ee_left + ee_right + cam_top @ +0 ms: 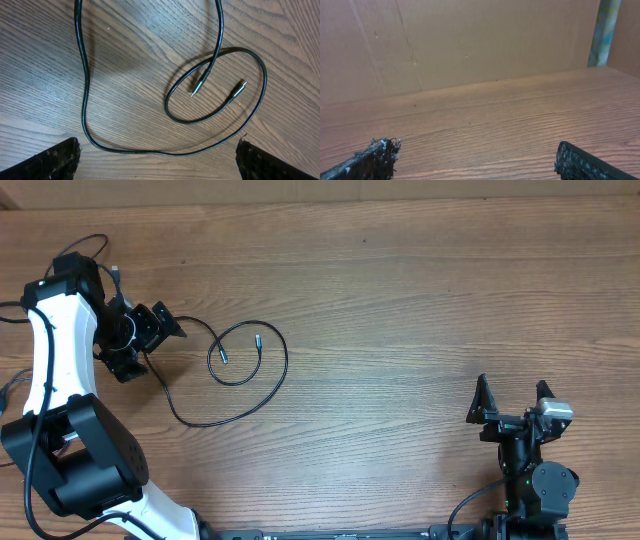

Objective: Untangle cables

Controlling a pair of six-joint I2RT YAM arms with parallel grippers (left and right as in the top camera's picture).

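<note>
A thin black cable (286, 358) lies in loose loops on the wooden table, left of centre. Its two silver-tipped plug ends (222, 357) (257, 340) rest inside a small loop. My left gripper (158, 350) hangs open just left of the loops, with nothing between its fingers. In the left wrist view the cable (84, 100) curves across just above the gap of the gripper (157, 165), and both plugs (197, 87) (237, 91) show. My right gripper (511, 396) stands open at the bottom right, far from the cable. The right wrist view has its gripper (477, 162) over bare wood.
Thicker black wires (90, 245) run behind the left arm's base at the far left. A brown cardboard wall (470, 45) stands beyond the table's far edge, and the wooden table (420, 300) stretches between the two arms.
</note>
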